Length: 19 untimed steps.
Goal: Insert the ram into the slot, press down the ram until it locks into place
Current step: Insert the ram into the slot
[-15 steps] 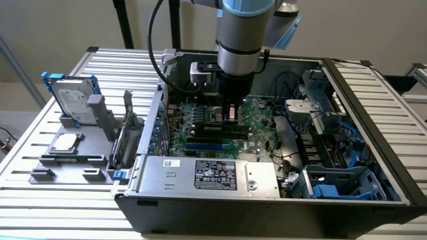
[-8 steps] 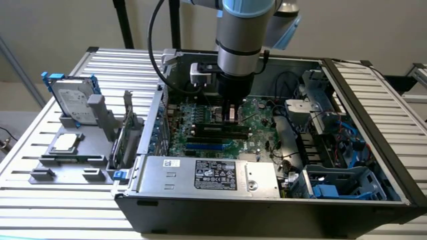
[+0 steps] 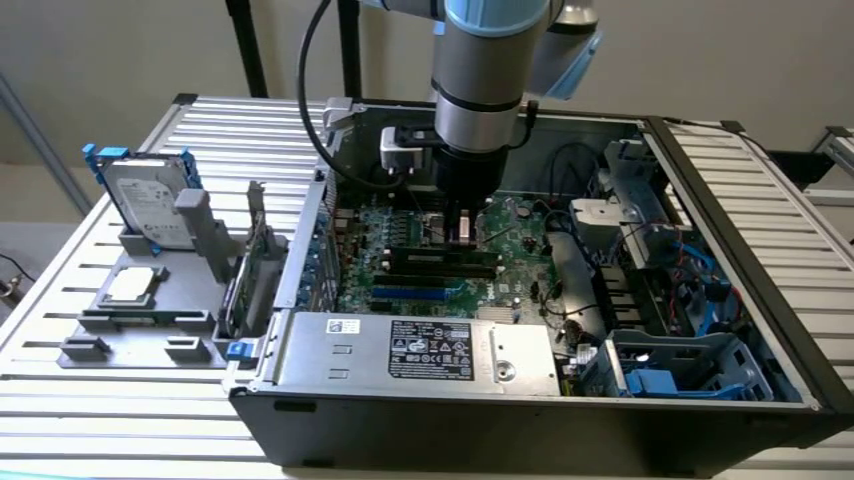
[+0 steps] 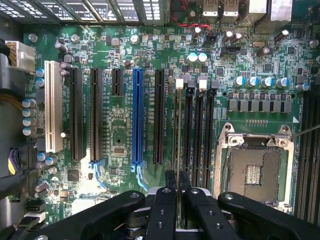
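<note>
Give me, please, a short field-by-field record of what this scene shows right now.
setting: open computer case on a slatted table
end effector: shut on the memory stick
stick position: over the motherboard, parallel to and alongside the black memory slots
stick seated: cannot tell
processor socket: no chip in it
outside the case: hard drive upright in a grey holder

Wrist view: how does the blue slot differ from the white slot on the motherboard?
The blue slot is blue and narrow; the white slot is white and wider. The blue slot lies between black slots; the white slot lies at the edge of the motherboard beside capacitors. The blue slot reaches nearer the claw, shut on the ram, than the white slot. Both are long, parallel and empty.
</note>
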{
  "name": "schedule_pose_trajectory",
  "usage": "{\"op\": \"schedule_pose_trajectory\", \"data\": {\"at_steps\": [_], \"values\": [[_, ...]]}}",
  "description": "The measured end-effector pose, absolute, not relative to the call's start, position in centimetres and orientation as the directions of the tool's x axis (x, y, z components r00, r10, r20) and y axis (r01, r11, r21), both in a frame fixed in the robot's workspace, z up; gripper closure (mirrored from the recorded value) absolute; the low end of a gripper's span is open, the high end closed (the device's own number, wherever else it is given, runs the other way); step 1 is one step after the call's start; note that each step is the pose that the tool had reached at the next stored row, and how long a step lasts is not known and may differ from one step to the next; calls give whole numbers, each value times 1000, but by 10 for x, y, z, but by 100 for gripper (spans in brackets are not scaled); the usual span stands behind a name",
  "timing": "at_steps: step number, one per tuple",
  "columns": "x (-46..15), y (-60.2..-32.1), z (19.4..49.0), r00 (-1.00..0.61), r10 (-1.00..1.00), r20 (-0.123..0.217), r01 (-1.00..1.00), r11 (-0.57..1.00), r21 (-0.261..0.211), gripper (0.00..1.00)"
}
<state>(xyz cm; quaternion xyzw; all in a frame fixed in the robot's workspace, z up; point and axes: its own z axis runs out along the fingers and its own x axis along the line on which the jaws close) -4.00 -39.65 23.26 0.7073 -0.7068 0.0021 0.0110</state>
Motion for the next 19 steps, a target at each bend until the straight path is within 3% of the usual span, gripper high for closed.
{"op": "schedule_pose_trajectory", "data": {"at_steps": [19], "values": [[-40,-396,228,4,-1000,19,-1000,-3,16,87]]}}
